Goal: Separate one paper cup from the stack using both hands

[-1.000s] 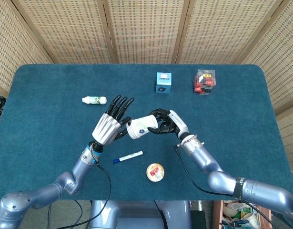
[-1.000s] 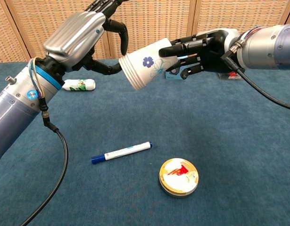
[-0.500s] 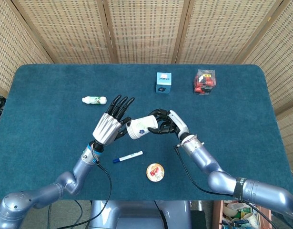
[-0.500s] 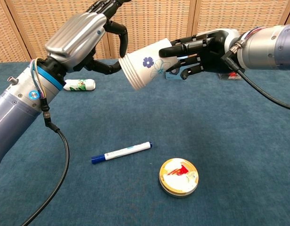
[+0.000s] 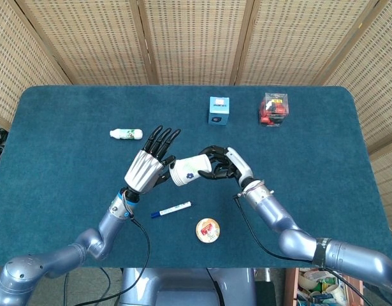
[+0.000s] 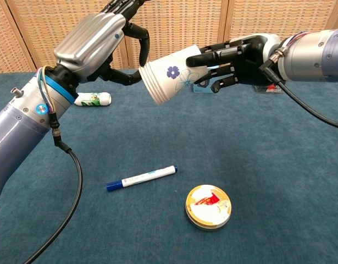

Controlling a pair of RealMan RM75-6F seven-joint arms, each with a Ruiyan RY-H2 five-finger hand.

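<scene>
Lying tilted, cup stack (image 6: 171, 74) points its rims lower left.

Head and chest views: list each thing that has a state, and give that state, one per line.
Paper cup stack: held above the table, lying sideways, rims toward the left hand, not yet separated.
Right hand: grips the stack's base end.
Left hand: fingertips at the stack's rims, other fingers spread.
Marker: capped, lying flat.
Round tin: closed, flat on the table.
White bottle: lying on its side.
</scene>
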